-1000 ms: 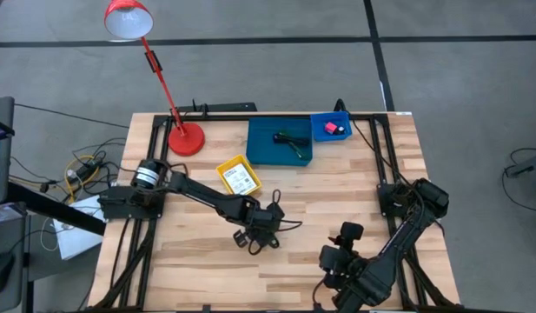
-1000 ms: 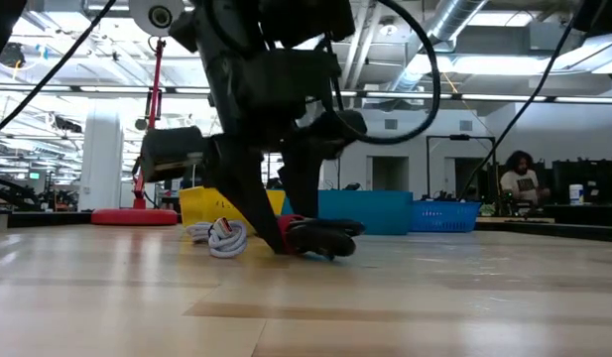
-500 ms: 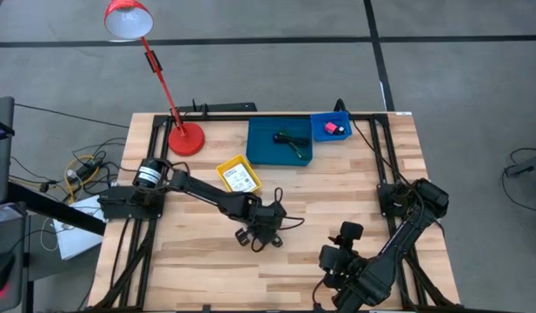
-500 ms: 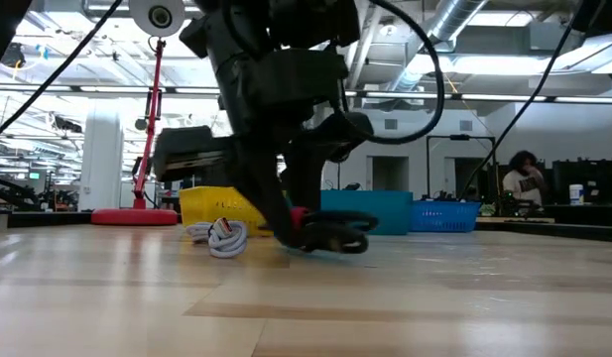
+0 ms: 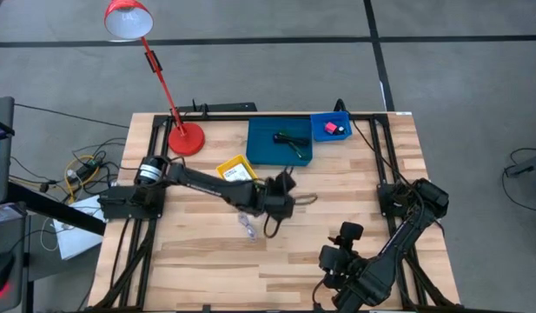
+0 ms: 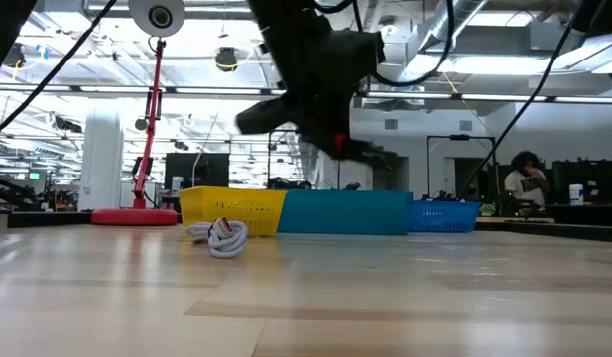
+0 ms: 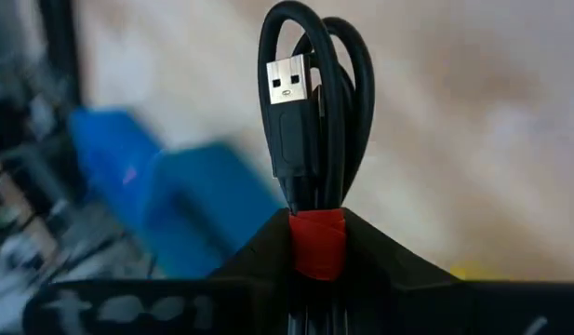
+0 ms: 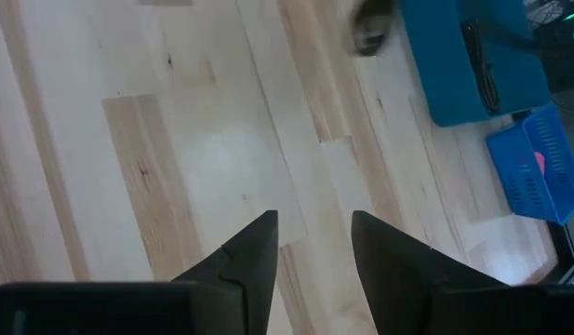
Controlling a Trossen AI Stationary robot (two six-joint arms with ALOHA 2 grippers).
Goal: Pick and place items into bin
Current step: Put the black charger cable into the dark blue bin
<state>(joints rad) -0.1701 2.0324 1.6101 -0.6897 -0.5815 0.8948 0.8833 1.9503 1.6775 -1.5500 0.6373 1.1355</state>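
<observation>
Black cable (image 7: 314,102), red band (image 7: 315,244)

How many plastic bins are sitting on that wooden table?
3: a small yellow bin nearest the left arm, a large teal bin at the far edge, and a small blue basket beside it on the right. None seems hidden.

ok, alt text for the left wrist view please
The left gripper is clamped on a coiled black USB cable bound with red tape, its plug facing the camera. Behind it, blurred, lie the wooden table and blue bins.
</observation>
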